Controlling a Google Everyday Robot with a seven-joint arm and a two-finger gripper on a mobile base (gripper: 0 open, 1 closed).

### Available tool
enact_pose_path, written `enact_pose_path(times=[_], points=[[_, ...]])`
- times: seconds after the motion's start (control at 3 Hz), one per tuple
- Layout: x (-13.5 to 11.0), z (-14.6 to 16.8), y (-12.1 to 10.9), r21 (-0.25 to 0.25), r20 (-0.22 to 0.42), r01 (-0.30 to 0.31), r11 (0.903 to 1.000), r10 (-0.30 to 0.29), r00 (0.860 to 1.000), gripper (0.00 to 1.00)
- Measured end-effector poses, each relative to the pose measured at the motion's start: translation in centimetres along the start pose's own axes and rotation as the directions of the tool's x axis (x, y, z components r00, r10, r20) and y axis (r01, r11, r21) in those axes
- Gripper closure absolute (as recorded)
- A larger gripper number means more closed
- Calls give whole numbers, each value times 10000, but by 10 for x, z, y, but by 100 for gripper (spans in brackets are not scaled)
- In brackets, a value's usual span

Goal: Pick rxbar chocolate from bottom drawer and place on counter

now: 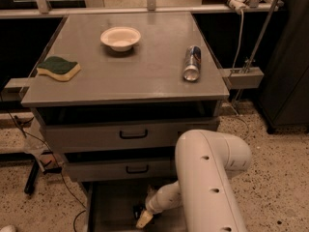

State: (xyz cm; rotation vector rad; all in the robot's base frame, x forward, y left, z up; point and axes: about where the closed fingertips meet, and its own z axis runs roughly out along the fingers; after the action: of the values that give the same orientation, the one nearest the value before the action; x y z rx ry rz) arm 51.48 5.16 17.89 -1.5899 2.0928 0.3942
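The bottom drawer (pixel 112 204) is pulled open at the lower edge of the camera view, its grey floor in shadow. My white arm reaches down into it from the right. The gripper (pixel 143 220) hangs low over the drawer floor near its middle. A small dark shape, seemingly the rxbar chocolate (pixel 138 210), lies right against the gripper's upper left side; I cannot tell whether it is being held. The counter (pixel 145 74) is the broad grey top of the cabinet above.
On the counter are a green-and-yellow sponge (pixel 59 67) at the left, a white bowl (pixel 120 37) at the back and a can (pixel 192 63) lying on its side at the right. Two shut drawers with black handles (pixel 133 135) sit above the open one. Cables trail on the floor at left.
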Motion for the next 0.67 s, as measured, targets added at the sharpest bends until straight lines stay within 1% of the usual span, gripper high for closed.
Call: enact_pose_path(times=[0.33,0.67], points=[[9,6,4,-281,-118,161,9995,-164,9998,0],[22,14,1,-451,-247,299,9985,-310,9992,0]])
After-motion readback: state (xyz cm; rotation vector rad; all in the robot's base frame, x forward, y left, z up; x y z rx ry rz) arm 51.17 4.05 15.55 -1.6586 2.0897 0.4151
